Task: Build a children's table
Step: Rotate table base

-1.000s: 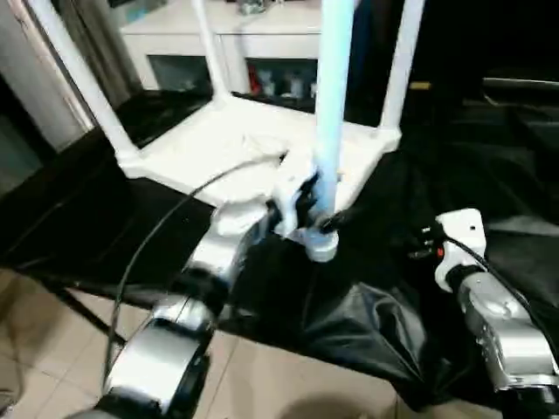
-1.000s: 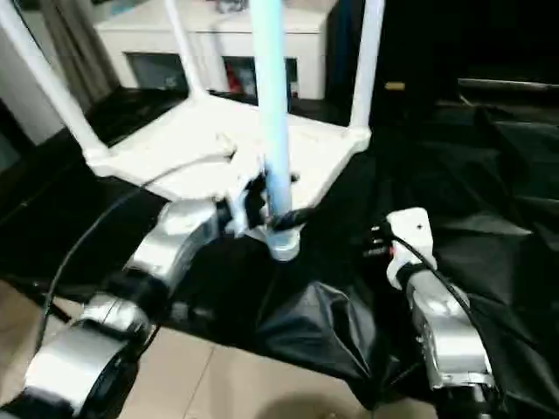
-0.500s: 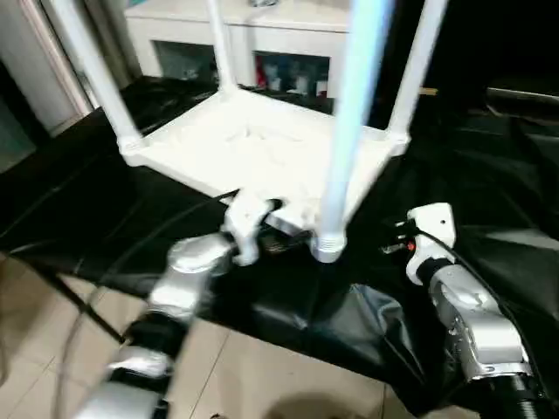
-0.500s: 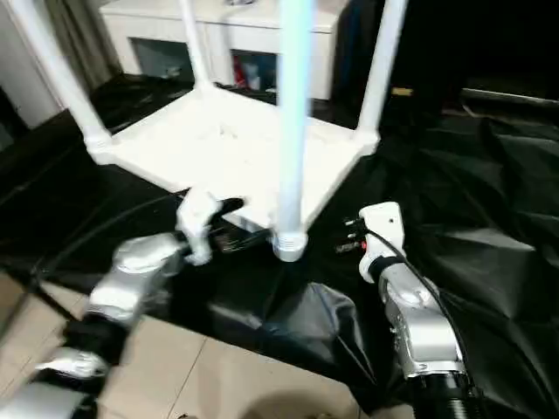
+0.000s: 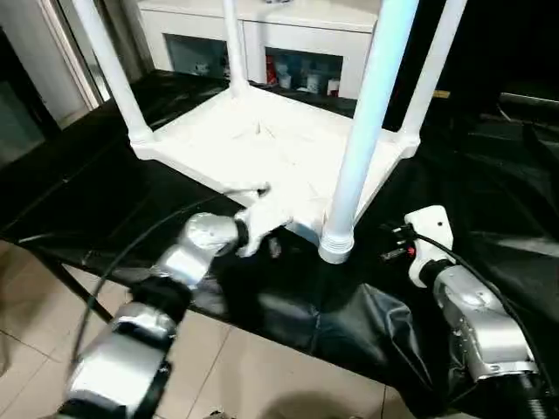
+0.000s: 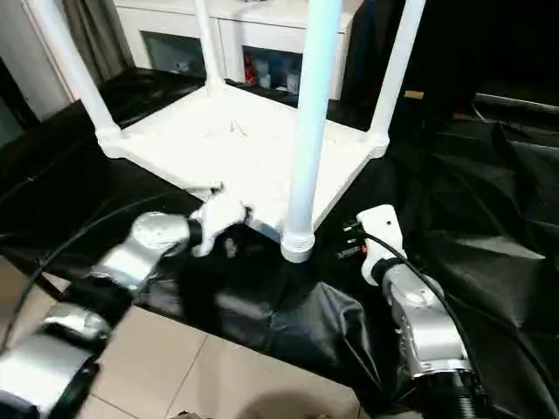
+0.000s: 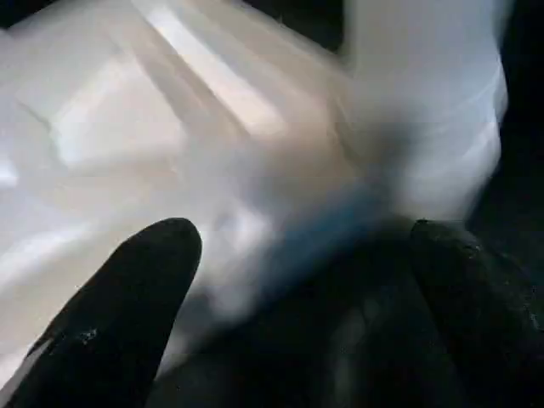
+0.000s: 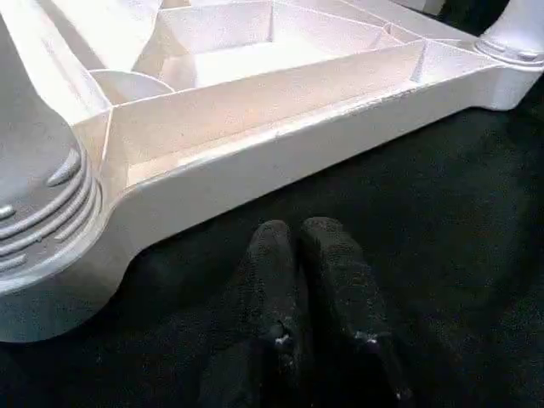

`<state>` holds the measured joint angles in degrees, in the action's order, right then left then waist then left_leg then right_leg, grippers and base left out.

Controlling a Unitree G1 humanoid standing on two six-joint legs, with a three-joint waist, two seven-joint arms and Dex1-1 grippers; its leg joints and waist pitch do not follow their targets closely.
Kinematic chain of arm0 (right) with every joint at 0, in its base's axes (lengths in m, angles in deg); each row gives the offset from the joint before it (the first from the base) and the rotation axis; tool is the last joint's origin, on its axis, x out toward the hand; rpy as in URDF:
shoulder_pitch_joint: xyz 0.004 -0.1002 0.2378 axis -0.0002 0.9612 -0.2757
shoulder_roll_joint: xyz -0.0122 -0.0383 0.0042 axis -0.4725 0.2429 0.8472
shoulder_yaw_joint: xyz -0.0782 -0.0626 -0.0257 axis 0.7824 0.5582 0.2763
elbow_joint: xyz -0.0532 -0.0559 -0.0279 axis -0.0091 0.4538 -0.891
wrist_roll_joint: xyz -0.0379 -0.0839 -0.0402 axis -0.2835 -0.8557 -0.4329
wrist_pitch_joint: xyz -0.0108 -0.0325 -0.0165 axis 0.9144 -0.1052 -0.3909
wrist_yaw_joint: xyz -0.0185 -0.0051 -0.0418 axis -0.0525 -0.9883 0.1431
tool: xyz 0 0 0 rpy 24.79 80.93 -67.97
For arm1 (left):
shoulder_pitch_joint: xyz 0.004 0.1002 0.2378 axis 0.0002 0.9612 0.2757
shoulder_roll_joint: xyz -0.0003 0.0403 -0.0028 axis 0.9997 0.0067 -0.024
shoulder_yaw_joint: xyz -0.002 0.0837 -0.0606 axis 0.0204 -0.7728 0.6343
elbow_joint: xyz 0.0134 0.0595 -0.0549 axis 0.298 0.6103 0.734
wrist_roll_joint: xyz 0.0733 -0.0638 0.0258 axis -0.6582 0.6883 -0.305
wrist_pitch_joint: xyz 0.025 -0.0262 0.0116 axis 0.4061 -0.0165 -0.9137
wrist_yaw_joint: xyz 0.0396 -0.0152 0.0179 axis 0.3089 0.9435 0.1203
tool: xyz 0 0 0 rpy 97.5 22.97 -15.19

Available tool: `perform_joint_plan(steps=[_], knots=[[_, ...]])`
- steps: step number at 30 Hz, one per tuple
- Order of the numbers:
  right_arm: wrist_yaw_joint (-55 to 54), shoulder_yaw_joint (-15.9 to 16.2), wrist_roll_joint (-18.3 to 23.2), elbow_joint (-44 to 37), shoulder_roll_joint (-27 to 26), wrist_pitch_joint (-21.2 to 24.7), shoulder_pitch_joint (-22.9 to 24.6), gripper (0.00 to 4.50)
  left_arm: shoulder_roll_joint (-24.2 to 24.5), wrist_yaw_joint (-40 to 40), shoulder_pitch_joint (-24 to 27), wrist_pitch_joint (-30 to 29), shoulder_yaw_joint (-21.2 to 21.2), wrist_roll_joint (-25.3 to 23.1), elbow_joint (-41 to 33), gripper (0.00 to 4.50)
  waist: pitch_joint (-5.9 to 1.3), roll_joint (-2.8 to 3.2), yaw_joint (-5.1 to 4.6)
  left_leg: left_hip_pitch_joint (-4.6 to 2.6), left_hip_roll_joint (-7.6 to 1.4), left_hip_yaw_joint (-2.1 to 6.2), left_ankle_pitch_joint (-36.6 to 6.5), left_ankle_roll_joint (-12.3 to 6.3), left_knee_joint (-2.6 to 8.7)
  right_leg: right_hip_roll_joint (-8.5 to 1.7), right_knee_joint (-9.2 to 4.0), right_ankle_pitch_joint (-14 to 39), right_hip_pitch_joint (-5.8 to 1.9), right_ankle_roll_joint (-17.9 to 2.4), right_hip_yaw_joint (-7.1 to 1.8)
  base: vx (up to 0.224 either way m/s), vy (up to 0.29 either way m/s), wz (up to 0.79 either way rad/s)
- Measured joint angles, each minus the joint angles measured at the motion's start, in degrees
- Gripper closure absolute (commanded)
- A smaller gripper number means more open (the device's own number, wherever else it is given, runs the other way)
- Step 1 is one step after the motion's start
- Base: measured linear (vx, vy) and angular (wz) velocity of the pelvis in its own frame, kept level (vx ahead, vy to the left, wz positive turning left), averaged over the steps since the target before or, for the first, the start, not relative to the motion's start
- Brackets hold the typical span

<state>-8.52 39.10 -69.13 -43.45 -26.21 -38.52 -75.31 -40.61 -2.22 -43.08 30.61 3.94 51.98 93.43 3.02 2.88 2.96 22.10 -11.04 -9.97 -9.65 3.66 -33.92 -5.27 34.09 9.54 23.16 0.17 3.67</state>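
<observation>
Four legs up already, by the look of it: children's table (image 5: 262, 144) upside down on the black-draped counter (image 5: 79, 201), top flat on the cloth, near leg (image 5: 367, 131) seated in the corner socket (image 5: 336, 244) at about 6 o'clock of the top. Other three legs at roughly 9, 12 and 3 o'clock. White cabinet (image 5: 288, 35) behind, past 12 o'clock.

Left gripper (image 7: 297, 323) just beside the near edge, at 9 o'clock from that socket, jaws spread wide, holding nothing. Right gripper (image 8: 310, 280) at 3 o'clock from the socket, over the cloth, apart from the plastic, jaws pressed together and empty.

Handling guess: hollow plastic, so probably light, fairly stiff thanks to the ribbed underside (image 8: 255, 51), but smooth and likely slippery. Best bets for a hold: the rim (image 8: 297, 157) between two sockets, or a leg low down near its socket, not high up where it could lever loose. Flipping upright probably a two-arm job.
</observation>
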Motion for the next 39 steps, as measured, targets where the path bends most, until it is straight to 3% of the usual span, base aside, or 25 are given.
perform_joint_plan(steps=[4, 9, 15, 20, 22, 23, 24, 25, 26, 28, 29, 30, 31, 32, 33, 34, 35, 36, 38, 39], knots=[[-3.92, -1.49, -0.51, -1.77, -0.53, 2.02, 0.11, 4.23, -1.61, -6.64, 5.84, -3.01, 5.60, 4.54, -9.44, 0.00, -0.03, 0.04, -0.48, -0.04, -0.02, -0.02, -0.02, -0.03, 0.02, 0.01, 0.00, 0.00, -0.01, 0.00, 0.01, 0.000, 0.000, 0.00], [-7.57, -3.66, -0.26, -4.61, -3.77, 3.55, 1.23, 4.23, -1.37, -16.16, 12.73, -3.23, 10.57, 4.86, -14.03, 0.00, 0.00, -0.02, -1.19, -0.04, -0.05, 0.07, -0.02, -0.01, 0.01, 0.05, 0.03, 0.09, -0.01, 0.15, 0.10, 0.000, 0.000, 0.00], [-10.56, -3.17, 1.80, -5.93, -10.66, 0.05, 2.49, 4.23, -1.87, -23.35, 18.80, -8.75, 15.58, 5.65, -29.16, 0.00, 0.00, 0.10, -1.12, -0.01, -0.04, 0.08, -0.03, 0.00, 0.06, 0.05, -0.01, 0.22, 0.01, 0.37, 0.07, 0.000, 0.000, 0.00], [-10.23, -2.36, 2.82, -7.01, -12.80, -1.18, 2.83, 4.23, -2.00, -26.21, 20.39, -10.30, 17.35, 6.64, -31.94, 0.00, -0.02, 0.15, -1.07, -0.08, 0.00, 0.09, -0.04, 0.02, 0.09, 0.04, -0.06, 0.31, -0.05, 0.51, 0.03, 0.000, 0.000, 0.00], [-9.76, -1.63, 3.16, -6.95, -13.67, -1.22, 2.97, 4.23, -2.50, -26.91, 21.83, -11.06, 17.29, 6.65, -31.99, 0.00, 0.22, 0.28, -1.12, -1.05, -0.25, -0.57, -0.25, 0.15, 0.19, 0.56, -0.33, 0.39, 0.00, 0.64, -0.74, -0.014, -0.012, -0.12], [-9.53, -1.11, 3.28, -6.88, -13.94, -1.22, 2.94, 4.23, -2.50, -27.11, 22.61, -11.48, 17.40, 6.64, -32.04, 0.00, 0.28, 0.33, -0.99, -1.95, -0.66, -1.50, -0.83, 0.33, 0.16, 1.28, -0.55, 0.40, -0.18, 0.63, -1.50, -0.027, -0.024, -0.24], [-9.28, -0.89, 3.34, -6.68, -14.29, -1.27, 2.60, 4.23, -2.53, -27.62, 23.53, -12.54, 17.74, 6.59, -32.80, 0.00, 0.48, 0.39, -1.00, -3.36, -0.84, -2.03, -1.67, 0.56, 0.11, 1.60, -0.70, 0.42, -0.63, 0.60, -1.74, -0.032, -0.023, -0.22], [-9.25, -0.86, 3.35, -6.58, -14.30, -1.35, 2.50, 4.23, -2.53, -27.78, 23.65, -12.78, 17.83, 6.58, -32.99, 0.00, 0.52, 0.37, -1.00, -3.69, -0.85, -2.02, -1.81, 0.63, 0.08, 1.61, -0.74, 0.43, -0.73, 0.59, -1.73, 0.049, 0.029, -0.89], [-9.20, -0.93, 3.36, -6.11, -14.29, -1.63, 2.11, 4.23, -2.46, -28.24, 23.77, -13.96, 18.30, 6.59, -33.98, 0.00, 0.93, 0.34, -1.27, -5.52, -1.06, -1.91, -2.94, 1.19, 0.05, 1.54, -0.96, 0.61, -1.39, 0.29, -1.14, 0.049, 0.029, -0.89], [-9.01, -0.96, 3.28, -5.47, -14.14, -2.49, 1.72, 4.23, -1.77, -28.60, 23.61, -14.66, 18.58, 6.65, -35.24, 0.00, 1.06, 0.44, -2.01, -7.64, -1.39, -1.78, -4.42, 2.13, 0.13, 0.76, -0.57, 1.19, -1.68, -0.57, 0.38, 0.074, 0.014, -1.28], [-8.74, -0.95, 3.20, -4.68, -14.03, -3.02, 1.46, 4.23, -1.53, -28.68, 23.49, -14.70, 18.63, 6.67, -35.52, 0.00, 1.06, 0.30, -2.45, -8.54, -1.39, -1.80, -5.09, 2.67, 0.15, 0.41, 0.10, 1.52, -1.65, -0.98, 0.68, 0.068, -0.011, -1.10], [-8.64, -0.98, 2.91, -3.83, -13.44, -3.63, 1.62, 4.23, -1.66, -29.13, 23.13, -14.80, 18.65, 6.69, -35.54, 0.00, 0.98, 0.41, -3.20, -8.43, -0.63, -0.38, -6.02, 2.99, -0.07, -0.01, 0.30, 1.37, -1.86, -0.82, 1.82, 0.027, -0.034, -0.83], [-8.70, -1.16, 2.52, -3.08, -12.94, -3.72, 1.68, 4.23, -2.14, -29.19, 22.78, -14.85, 18.15, 6.75, -35.62, 0.00, 0.84, 0.35, -4.05, -8.18, -0.16, 0.76, -6.64, 2.47, -0.34, 0.25, 0.27, 1.37, -1.74, -0.83, 2.02, 0.048, -0.039, -0.38], [-8.78, -1.58, 2.32, -2.47, -12.15, -3.74, 1.71, 4.23, -2.70, -29.37, 22.35, -14.95, 17.73, 6.77, -35.66, 0.00, 0.79, 0.30, -4.53, -7.38, 0.49, 1.68, -7.52, 0.90, -1.06, 0.43, 0.36, 1.40, -1.44, -0.87, 1.99, 0.048, -0.039, -0.38], [-8.90, -2.70, 2.08, -1.82, -11.25, -3.74, 1.92, 4.23, -2.89, -29.53, 22.11, -15.13, 17.46, 6.84, -35.92, 0.00, 0.79, 0.30, -4.66, -5.37, 1.62, 2.25, -8.23, -0.98, -2.74, 0.79, 0.52, 1.62, -1.26, -1.26, 1.81, 0.108, -0.061, -0.07], [-8.93, -3.04, 2.01, -1.35, -11.21, -3.73, 2.00, 4.23, -2.83, -29.57, 22.52, -15.38, 17.31, 6.82, -36.35, 0.00, 0.73, 0.38, -4.50, -3.96, 2.52, 2.80, -8.34, -1.50, -3.38, 1.12, 0.70, 1.81, -1.30, -1.58, 1.77, 0.102, -0.057, 0.03], [-8.79, -2.91, 2.00, -1.17, -11.37, -3.73, 1.99, 4.23, -2.67, -29.59, 23.21, -15.69, 17.31, 6.80, -36.92, 0.00, 0.60, 0.67, -4.02, -2.68, 3.20, 3.06, -7.74, -2.09, -3.19, 1.72, 0.91, 1.99, -1.40, -1.81, 1.81, 0.102, -0.057, 0.03], [-8.43, -2.03, 2.01, -0.99, -11.78, -3.73, 1.94, 4.23, -2.07, -29.75, 24.48, -16.44, 17.44, 6.69, -37.57, 0.00, 0.40, 1.28, -3.20, -1.52, 3.25, 3.68, -5.23, -2.38, -3.19, 2.61, 0.81, 2.39, -1.84, -2.01, 2.37, 0.121, -0.018, -0.12], [-7.49, -0.47, 2.05, -1.14, -12.56, -3.83, 1.91, 4.23, -1.00, -30.48, 26.70, -17.51, 18.90, 6.61, -38.52, 0.00, 0.08, 1.42, -3.01, -1.59, 2.73, 4.34, -4.96, -1.86, -2.94, 2.87, 0.18, 2.80, -2.37, -2.05, 3.24, 0.147, 0.007, -0.20], [-6.80, 0.56, 2.06, -1.19, -12.63, -3.87, 1.85, 4.23, -0.37, -31.05, 27.44, -18.22, 19.53, 6.49, -38.80, 0.00, -0.02, 1.25, -3.06, -1.77, 2.89, 4.36, -5.00, -1.90, -2.42, 2.71, 0.07, 2.81, -2.20, -2.48, 3.24, 0.186, 0.003, -0.03]])
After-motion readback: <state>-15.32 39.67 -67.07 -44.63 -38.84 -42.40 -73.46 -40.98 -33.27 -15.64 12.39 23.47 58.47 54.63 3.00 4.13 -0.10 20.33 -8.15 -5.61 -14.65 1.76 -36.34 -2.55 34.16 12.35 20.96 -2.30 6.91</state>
